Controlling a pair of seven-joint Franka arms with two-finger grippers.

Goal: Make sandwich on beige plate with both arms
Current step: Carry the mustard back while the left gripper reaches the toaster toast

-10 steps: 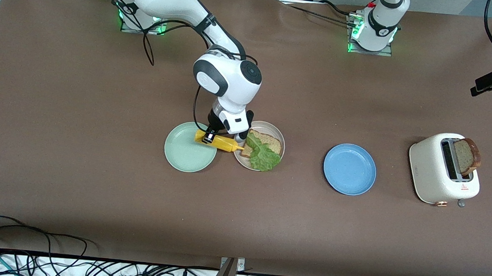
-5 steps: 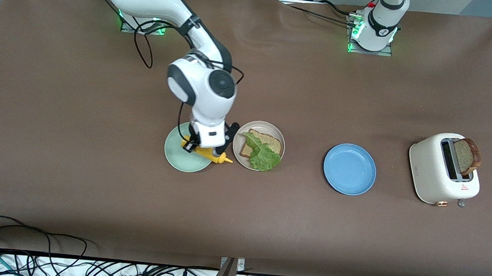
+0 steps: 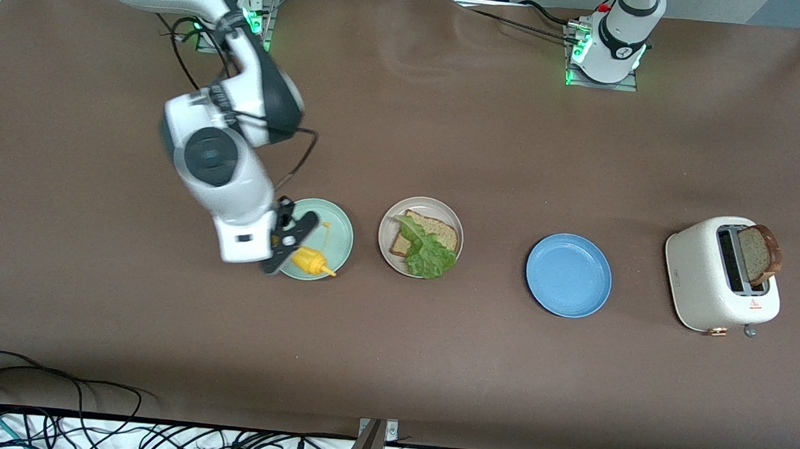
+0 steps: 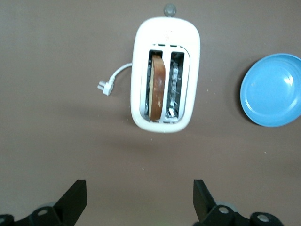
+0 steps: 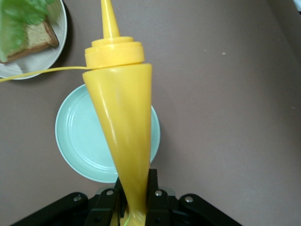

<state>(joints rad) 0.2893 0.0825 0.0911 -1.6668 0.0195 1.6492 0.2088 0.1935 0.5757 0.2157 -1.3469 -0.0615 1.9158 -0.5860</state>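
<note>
The beige plate (image 3: 386, 227) (image 5: 47, 59) sits mid-table with one bread slice (image 3: 442, 231) (image 5: 37, 35) and a lettuce leaf (image 3: 429, 255) (image 5: 19, 14) lying on it. My right gripper (image 3: 290, 241) (image 5: 136, 188) is shut on the base of a yellow squeeze bottle (image 3: 309, 260) (image 5: 122, 108). It holds the bottle tilted over the mint-green plate (image 3: 337, 223) (image 5: 80, 136), nozzle toward the beige plate. A second bread slice (image 3: 757, 253) (image 4: 157, 84) stands in the white toaster (image 3: 699, 273) (image 4: 141, 94). My left gripper (image 4: 140, 188) hangs open high above the table beside the toaster.
A blue plate (image 3: 569, 275) (image 4: 273, 89) lies between the beige plate and the toaster. The toaster's cord and plug (image 4: 106, 86) lie loose on the brown table. Cables run along the table edge nearest the front camera.
My right arm has swung from the beige plate's rim toward its own end of the table, carrying the yellow bottle over the mint-green plate. Bread and lettuce have not moved.
</note>
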